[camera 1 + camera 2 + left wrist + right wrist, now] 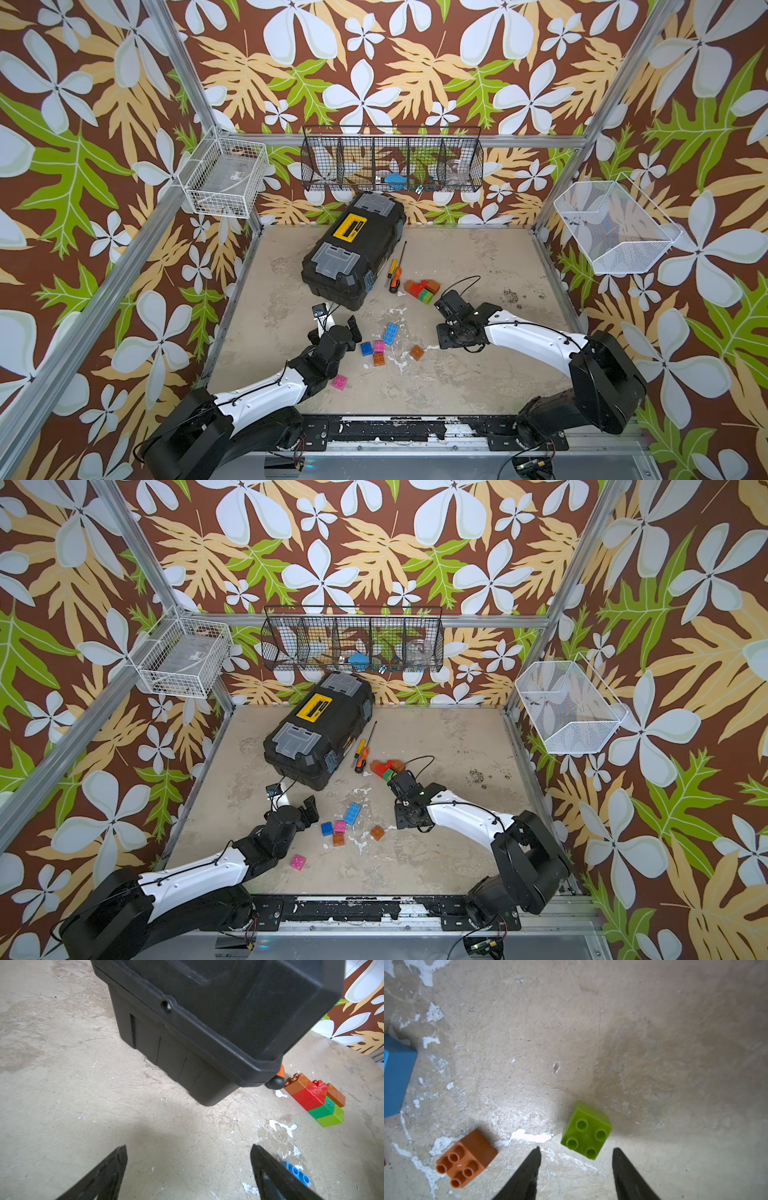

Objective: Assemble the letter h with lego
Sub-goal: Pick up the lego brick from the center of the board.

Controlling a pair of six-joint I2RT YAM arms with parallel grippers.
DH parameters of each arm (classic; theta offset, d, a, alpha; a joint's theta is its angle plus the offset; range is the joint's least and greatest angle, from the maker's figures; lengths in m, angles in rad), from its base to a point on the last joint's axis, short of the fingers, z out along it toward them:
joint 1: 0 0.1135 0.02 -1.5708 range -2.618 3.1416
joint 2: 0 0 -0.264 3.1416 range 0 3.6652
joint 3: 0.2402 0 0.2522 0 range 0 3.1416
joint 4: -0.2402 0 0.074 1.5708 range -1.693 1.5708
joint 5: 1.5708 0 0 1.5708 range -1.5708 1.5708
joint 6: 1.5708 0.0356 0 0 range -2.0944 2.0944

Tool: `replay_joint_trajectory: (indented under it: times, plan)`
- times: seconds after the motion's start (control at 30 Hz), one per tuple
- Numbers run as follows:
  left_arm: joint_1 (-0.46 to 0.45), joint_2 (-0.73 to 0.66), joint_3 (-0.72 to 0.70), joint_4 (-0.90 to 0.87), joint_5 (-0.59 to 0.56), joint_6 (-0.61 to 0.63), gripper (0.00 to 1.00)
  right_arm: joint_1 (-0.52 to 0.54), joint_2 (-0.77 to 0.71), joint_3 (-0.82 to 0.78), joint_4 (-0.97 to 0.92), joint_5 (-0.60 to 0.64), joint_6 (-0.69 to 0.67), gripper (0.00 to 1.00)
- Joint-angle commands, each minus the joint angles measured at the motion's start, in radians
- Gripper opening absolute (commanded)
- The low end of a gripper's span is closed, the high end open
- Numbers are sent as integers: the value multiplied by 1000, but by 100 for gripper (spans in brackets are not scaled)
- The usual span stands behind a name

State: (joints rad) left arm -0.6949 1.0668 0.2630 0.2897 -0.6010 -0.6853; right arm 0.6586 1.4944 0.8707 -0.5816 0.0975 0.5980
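Note:
A joined clump of orange-brown, red, green and lime lego [422, 289] [388, 767] [313, 1097] lies mid-table; no letter h shape is in view. Loose bricks lie nearer the front: a long blue one [390, 333] [299, 1174], a small blue [366, 348], a pink [378, 346], two orange [378, 359] [417, 353] and another pink [340, 382]. My left gripper [188, 1145] [354, 327] is open and empty, left of the loose bricks. My right gripper [577, 1148] points down, open. A lime brick [586, 1131] sits just beyond its fingertips, ungripped, with an orange brick [467, 1159] beside it.
A black toolbox [353, 245] [207, 1022] stands at the back left of the table, close ahead of my left gripper. Two screwdrivers [395, 276] lie between it and the clump. Wire baskets [392, 164] hang on the walls.

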Motion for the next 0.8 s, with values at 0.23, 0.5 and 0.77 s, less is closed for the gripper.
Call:
replay_joint_trajectory:
  times: [0.23,0.5,0.77]
  plan:
    - [2,-11,-1,17,-2,-6,96,-2,115,42,3,62,295,58]
    - [1,-42,-17,34,25,9,95,6,131,10,64,65,367,34]
    - [2,-62,-39,68,58,23,94,32,86,-13,20,84,268,24]
